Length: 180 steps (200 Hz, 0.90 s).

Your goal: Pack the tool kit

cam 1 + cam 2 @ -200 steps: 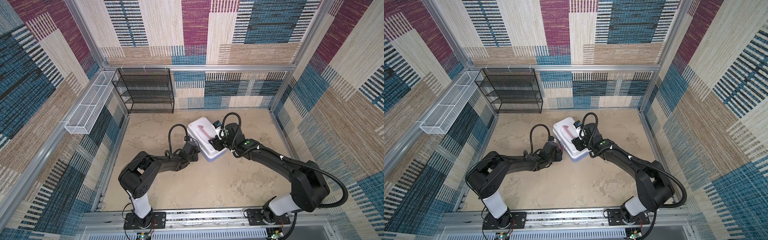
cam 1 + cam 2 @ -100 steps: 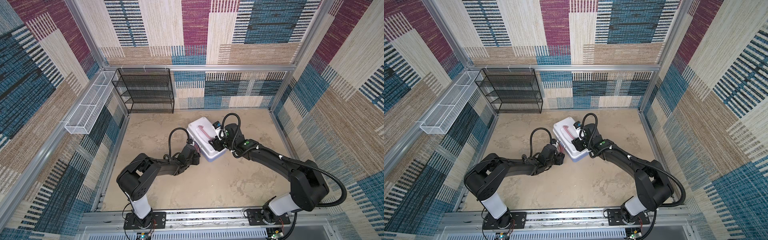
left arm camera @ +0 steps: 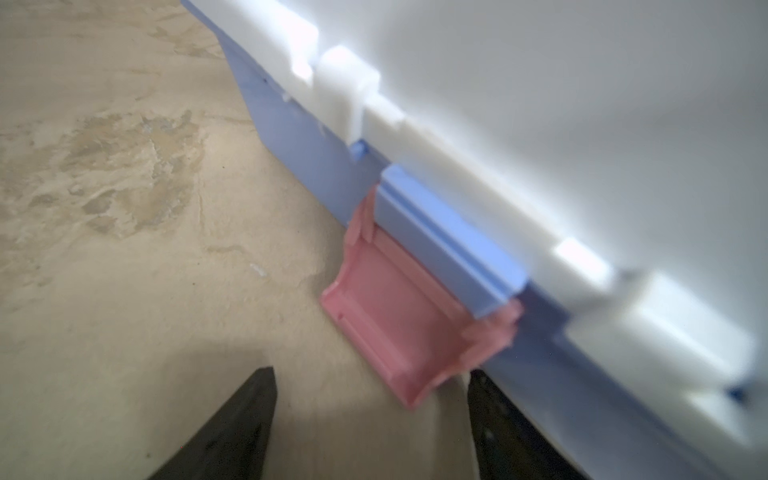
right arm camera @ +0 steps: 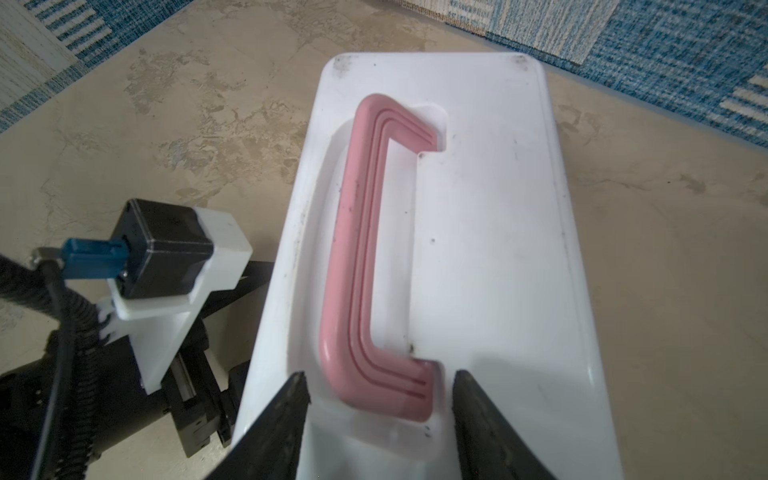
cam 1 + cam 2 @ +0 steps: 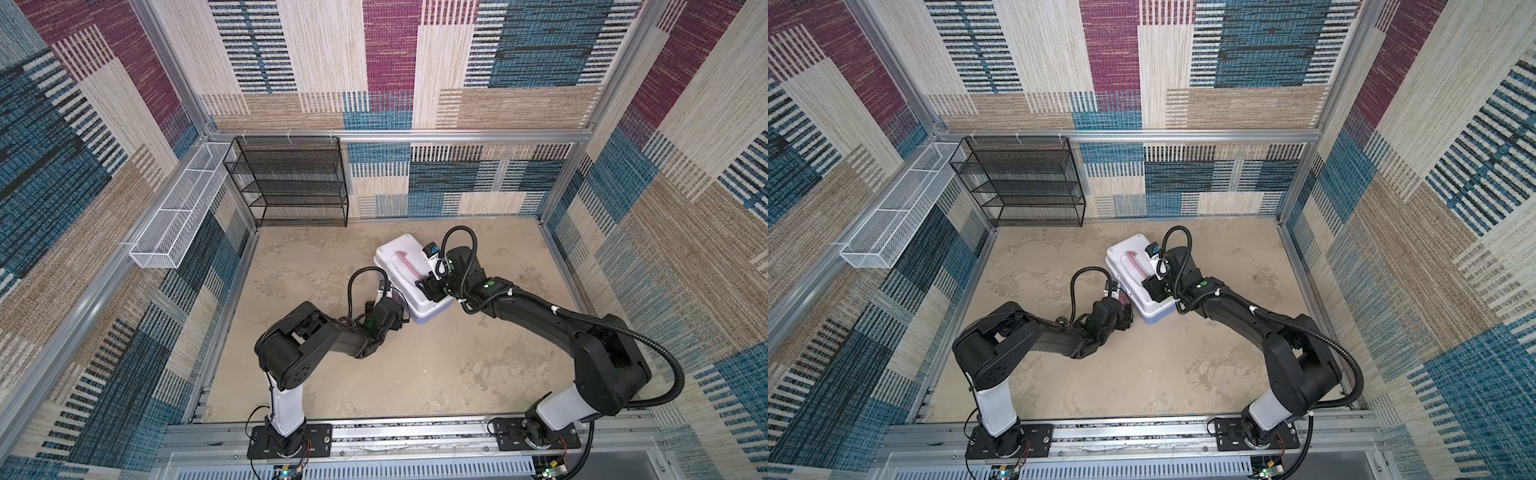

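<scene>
K: Beige mottled tabletop, patchwork carpet walls. Where's the tool kit?
M: On the tabletop, near frame centre in both top views. White lid down on blue base, pink handle flat in its recess.
K: Latch?
M: Pink latch swung out and down from the base, not hooked over the lid edge.
K: Grippers?
M: left gripper low at the latch side, jaws apart, nothing clamped; latch just ahead of the tips. right gripper over the lid, jaws apart, straddling the handle's near end, slim gap either side. Can't tell if its tips touch the lid.
K: Surroundings?
M: Black mesh rack against the back wall, upper left of centre. White mesh basket on the left wall rail. Both well apart from the tool kit.
</scene>
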### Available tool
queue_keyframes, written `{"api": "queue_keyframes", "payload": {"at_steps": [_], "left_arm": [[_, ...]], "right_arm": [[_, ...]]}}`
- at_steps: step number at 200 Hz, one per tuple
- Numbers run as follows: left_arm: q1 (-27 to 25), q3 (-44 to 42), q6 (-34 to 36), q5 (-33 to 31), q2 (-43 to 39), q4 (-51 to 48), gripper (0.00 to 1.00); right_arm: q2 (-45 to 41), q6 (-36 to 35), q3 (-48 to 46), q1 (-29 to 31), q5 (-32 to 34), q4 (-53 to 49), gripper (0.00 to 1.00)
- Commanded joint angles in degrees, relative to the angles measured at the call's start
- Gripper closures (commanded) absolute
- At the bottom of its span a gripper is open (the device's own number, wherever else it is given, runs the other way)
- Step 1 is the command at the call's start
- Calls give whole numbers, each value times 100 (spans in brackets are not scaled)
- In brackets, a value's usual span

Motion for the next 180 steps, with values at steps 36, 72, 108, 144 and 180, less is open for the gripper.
{"api": "queue_keyframes", "payload": {"at_steps": [36, 72, 108, 144, 180], "left_arm": [[-31, 80, 639, -820, 327, 1088, 19], [-35, 76, 954, -865, 483, 1584, 19], [-35, -38, 1086, -934, 392, 1781, 20], [-30, -70, 1182, -999, 156, 1577, 21], [-30, -188, 1335, -1109, -108, 1486, 21]], "right_arm": [[-55, 100, -43, -12, 28, 50, 42], [-167, 210, -187, -13, -62, 183, 42], [-230, 219, -226, -8, -3, 170, 42], [-226, 276, -255, -12, -20, 214, 42], [-230, 286, -211, -10, -38, 233, 42]]}}
